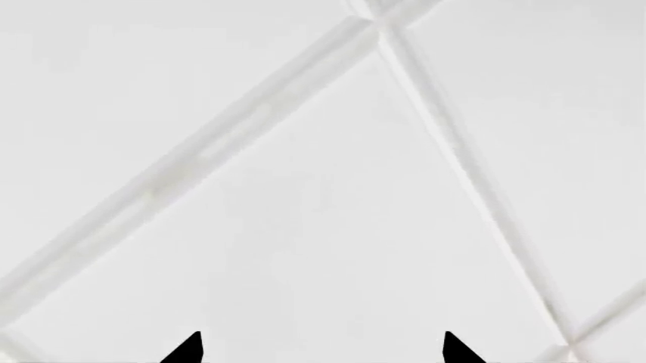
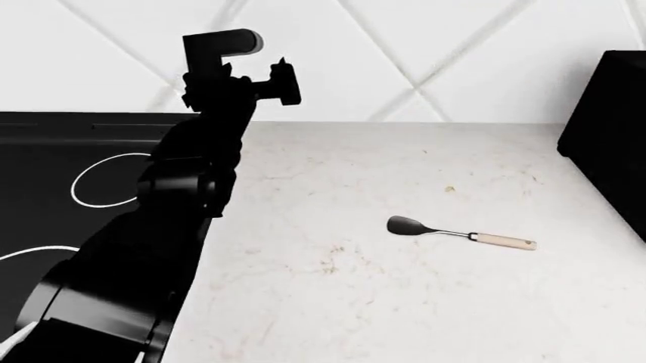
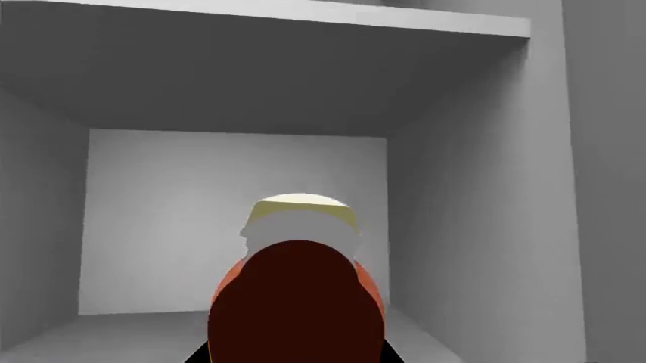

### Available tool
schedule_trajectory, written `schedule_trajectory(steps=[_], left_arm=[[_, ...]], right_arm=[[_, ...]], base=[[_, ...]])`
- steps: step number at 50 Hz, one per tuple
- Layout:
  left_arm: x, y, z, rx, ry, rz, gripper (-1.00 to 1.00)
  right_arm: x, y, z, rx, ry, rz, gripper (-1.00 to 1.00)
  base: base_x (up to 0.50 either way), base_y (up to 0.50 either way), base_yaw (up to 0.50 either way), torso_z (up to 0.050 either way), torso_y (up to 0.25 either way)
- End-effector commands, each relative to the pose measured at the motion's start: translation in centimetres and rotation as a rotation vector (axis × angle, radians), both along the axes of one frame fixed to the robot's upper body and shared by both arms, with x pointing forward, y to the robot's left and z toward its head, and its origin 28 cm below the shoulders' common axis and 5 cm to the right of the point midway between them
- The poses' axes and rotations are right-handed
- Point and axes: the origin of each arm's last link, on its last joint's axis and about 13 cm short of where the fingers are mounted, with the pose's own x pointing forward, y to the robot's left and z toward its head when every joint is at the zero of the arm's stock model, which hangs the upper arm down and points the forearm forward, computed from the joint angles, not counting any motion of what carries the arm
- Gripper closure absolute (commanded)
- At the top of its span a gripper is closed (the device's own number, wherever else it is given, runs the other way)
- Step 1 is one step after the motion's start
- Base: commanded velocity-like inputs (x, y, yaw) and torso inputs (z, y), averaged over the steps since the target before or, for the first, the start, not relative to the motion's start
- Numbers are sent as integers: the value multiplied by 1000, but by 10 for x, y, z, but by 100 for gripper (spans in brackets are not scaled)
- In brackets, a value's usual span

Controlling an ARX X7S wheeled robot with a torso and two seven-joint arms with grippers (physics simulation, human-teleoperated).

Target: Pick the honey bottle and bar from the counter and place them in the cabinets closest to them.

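Right jaws: only a black sliver shows at the foot of the right wrist view, so whether they clasp anything cannot be told with certainty; the honey bottle (image 3: 298, 291) fills the foreground directly ahead of them, tipped away so that its pale cap (image 3: 299, 215) points toward the rear of a grey cabinet (image 3: 474, 189), which suggests it is carried. The cabinet's shelf floor lies just below the bottle, its ceiling toward 12 o'clock.

Left jaws: two black fingertips (image 1: 187, 349) stand apart with nothing between them, facing white diagonal wall tiling (image 1: 302, 189). In the head view the left arm (image 2: 192, 189) rises at 10 o'clock over the stovetop (image 2: 51, 151) edge.

The white speckled surface (image 2: 404, 302) carries only a spatula (image 2: 459, 234) near centre; a dark appliance (image 2: 610, 128) stands at 3 o'clock. The bar is not in view.

Step in hand, as judged: depositing the bottle. The next move calls for lowering it onto the shelf, releasing, and withdrawing straight back; the bar must then be located.
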Motion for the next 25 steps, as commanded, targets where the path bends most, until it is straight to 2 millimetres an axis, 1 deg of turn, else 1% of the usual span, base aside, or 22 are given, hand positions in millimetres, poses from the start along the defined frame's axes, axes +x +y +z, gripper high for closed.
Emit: schedule_trajectory(steps=[1,9,20,25], left_arm=[[0,0,0,4,3,-1,-100],[0,0,0,2,2,-7,-100],[0,-1,-1,15,-1,-5,-100],[0,-1,-1,18,-2,-7,-100]], right_arm=[[48,2,6,-23,318,36,100],[83,-1,-5,-24,521,66,100],[106,-8,-16,15,585,68,100],[116,-11,-24,30,607,59,100]], base=[[0,0,0,0,0],[0,0,0,0,0],[0,0,0,0,0],[2,0,0,0,0]])
